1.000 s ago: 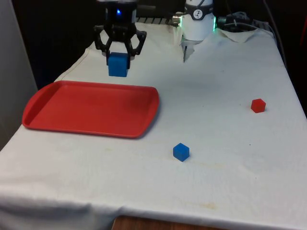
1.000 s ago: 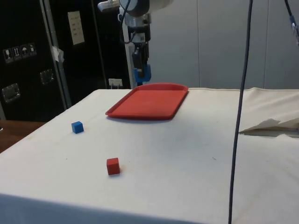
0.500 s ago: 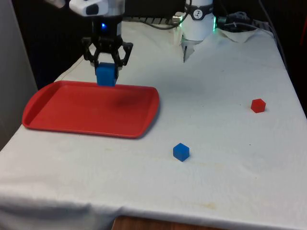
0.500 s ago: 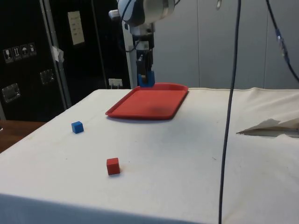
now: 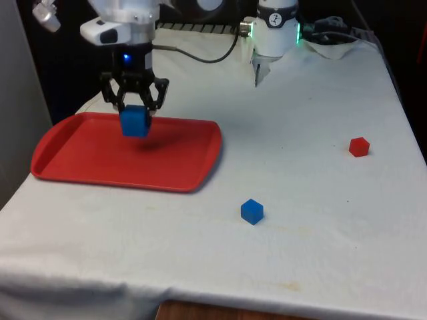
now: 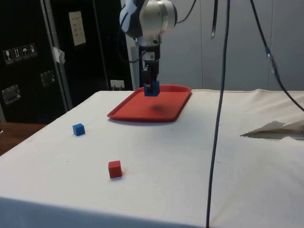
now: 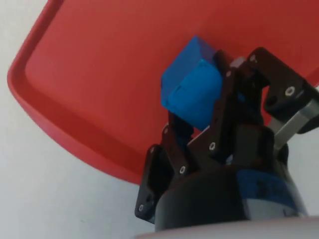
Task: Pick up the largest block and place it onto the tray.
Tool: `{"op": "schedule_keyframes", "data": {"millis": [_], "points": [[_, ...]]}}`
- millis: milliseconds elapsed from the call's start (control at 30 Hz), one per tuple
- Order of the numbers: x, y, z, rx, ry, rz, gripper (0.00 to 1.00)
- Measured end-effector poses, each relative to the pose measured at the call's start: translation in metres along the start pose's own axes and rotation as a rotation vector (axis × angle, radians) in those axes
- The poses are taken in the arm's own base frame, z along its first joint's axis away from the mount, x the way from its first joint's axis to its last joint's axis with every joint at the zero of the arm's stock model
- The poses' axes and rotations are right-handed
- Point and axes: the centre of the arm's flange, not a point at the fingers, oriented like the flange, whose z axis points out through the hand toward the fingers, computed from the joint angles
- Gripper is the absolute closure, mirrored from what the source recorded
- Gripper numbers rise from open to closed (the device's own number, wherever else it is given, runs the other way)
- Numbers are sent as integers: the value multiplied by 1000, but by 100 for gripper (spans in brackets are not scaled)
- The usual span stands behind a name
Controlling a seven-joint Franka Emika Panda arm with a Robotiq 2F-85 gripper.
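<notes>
The large blue block (image 5: 135, 121) hangs a little above the red tray (image 5: 80, 157), over the tray's far part. My gripper (image 5: 135, 107) is shut on the block. From the side, the block (image 6: 151, 88) and gripper (image 6: 151, 81) sit above the tray (image 6: 166, 102), with a shadow beneath on the tray floor. At the wrist, the blue block (image 7: 192, 90) sits tilted between the black fingers (image 7: 227, 94), with the tray (image 7: 89, 84) below.
A small blue cube (image 5: 251, 211) lies on the white cloth near the front middle, and a small red cube (image 5: 359, 147) at the front view's right. Both appear from the side as blue cube (image 6: 79, 129) and red cube (image 6: 114, 168). Crumpled cloth (image 6: 275, 129) lies near the robot base.
My gripper has carried the large blue block towards the front view's left and lower, from beyond the tray's far edge to above the tray's inside.
</notes>
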Motion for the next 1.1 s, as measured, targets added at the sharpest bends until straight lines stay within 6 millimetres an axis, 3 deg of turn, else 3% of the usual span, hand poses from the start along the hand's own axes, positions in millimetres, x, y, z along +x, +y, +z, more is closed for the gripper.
{"op": "schedule_keyframes", "data": {"millis": [700, 1100], "points": [[-8, 6, 40, 39, 8, 16, 100], [-8, 7, 40, 38, 10, 17, 100]]}}
